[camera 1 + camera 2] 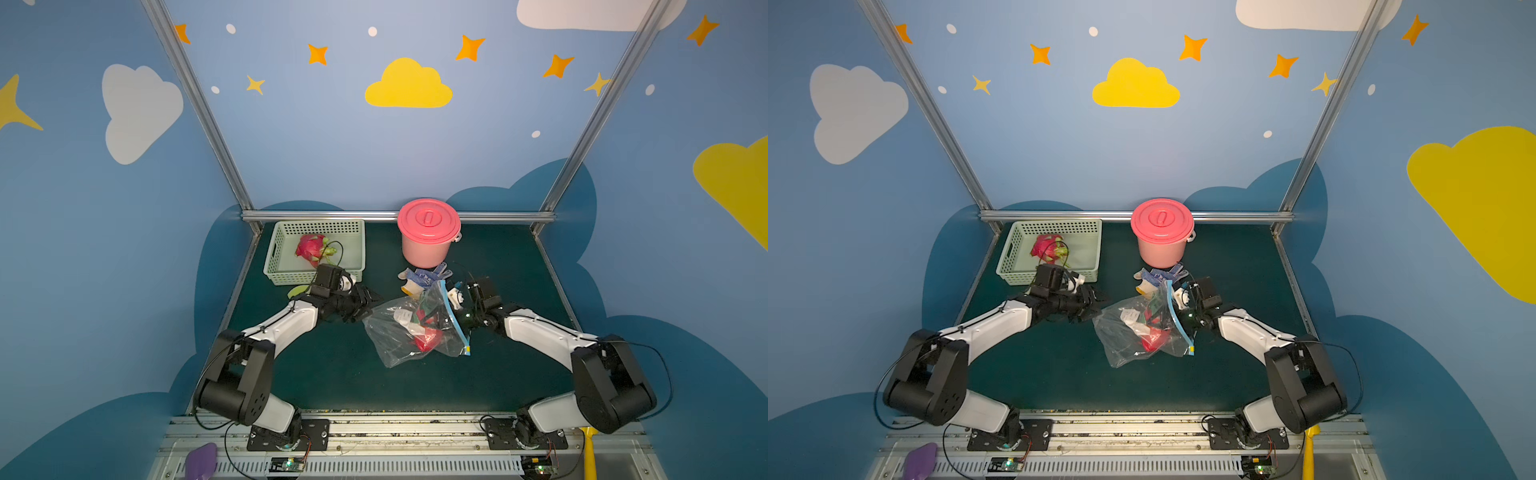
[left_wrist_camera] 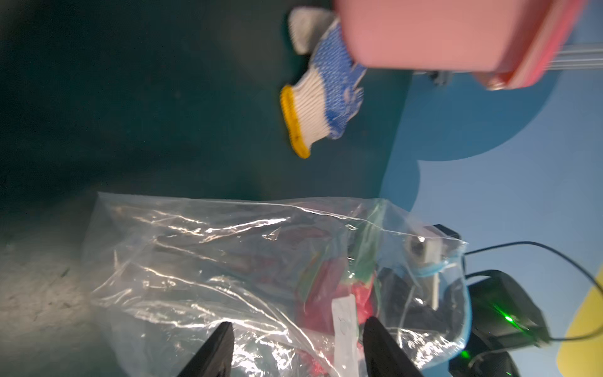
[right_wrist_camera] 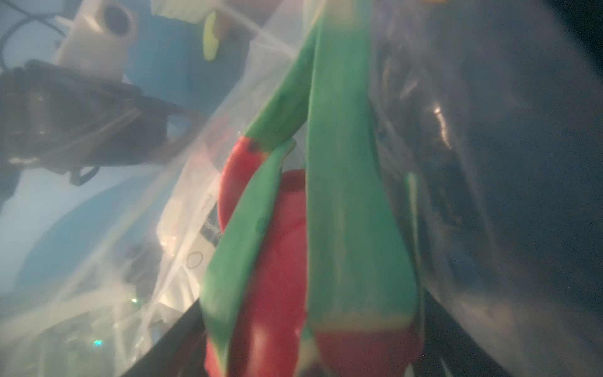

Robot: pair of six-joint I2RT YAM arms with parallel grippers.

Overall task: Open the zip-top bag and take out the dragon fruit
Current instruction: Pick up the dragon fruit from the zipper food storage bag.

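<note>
A large clear zip-top bag [image 1: 395,345] [image 1: 1121,340] of thin, crinkled, glossy plastic lay slumped near the middle of the dark green counter [image 1: 332,374]. A light-blue zip strip [image 1: 453,316] [image 1: 1177,321] ran along the side facing the right arm, ending at a small yellow slider tab [image 1: 467,351] [image 1: 1191,351] at the near end. A white printed label [image 1: 401,316] [image 2: 344,326] showed through the film.

Inside the bag sat a red dragon fruit with long flat green scales [image 1: 428,338] [image 1: 1152,338] [image 3: 277,261].

The right end effector [image 3: 313,297] reached in at the zip side. In the hazy right wrist view the fruit filled the space between its two dark fingers. Whether they clamped it could not be told.

The left end effector [image 2: 297,323] [image 1: 370,303] hovered at the bag's opposite edge. Its black fingers stood spread apart and held nothing, with the plastic lying below them.

A white knitted glove with blue dots and a yellow cuff [image 1: 422,279] [image 1: 1156,277] [image 2: 323,104] lay just beyond the bag's far edge. Directly behind it stood a round pink plastic bucket with a lid [image 1: 428,249] [image 1: 1160,249].

At the far left corner sat a pale green perforated plastic basket [image 1: 316,224] [image 1: 1054,224]. It held a second pink-red dragon fruit with green tips [image 1: 311,248] [image 1: 1047,247]. The left arm's wrist crossed in front of the basket's near rim.
</note>
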